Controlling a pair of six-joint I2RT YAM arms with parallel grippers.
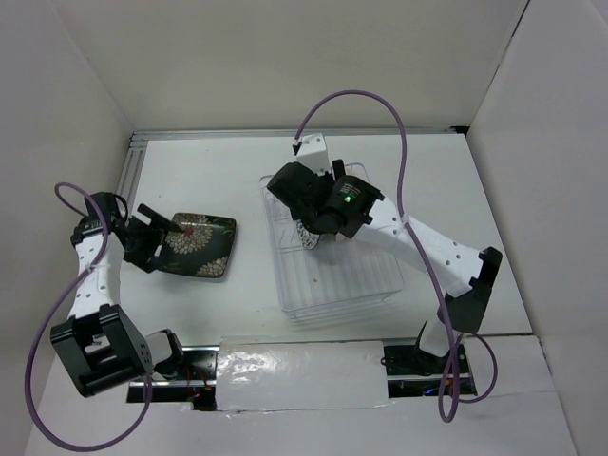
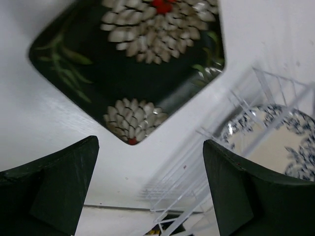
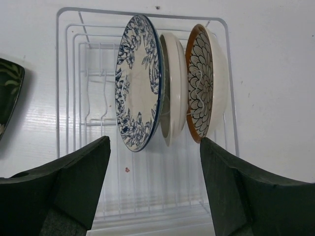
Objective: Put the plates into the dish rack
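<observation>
Left wrist: square plate lies beyond left tool.

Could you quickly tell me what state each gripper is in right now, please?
Left gripper: open, holding nothing, near the dark square floral plate.
Right gripper: open, holding nothing, over the dish rack.

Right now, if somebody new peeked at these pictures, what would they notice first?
Probably the three round plates standing on edge in the white wire dish rack: a blue-and-white floral plate, a cream plate and a brown-rimmed petal plate. Next comes the dark square plate with big white flowers, lying flat on the table left of the rack, with the left gripper open at its corner.
</observation>
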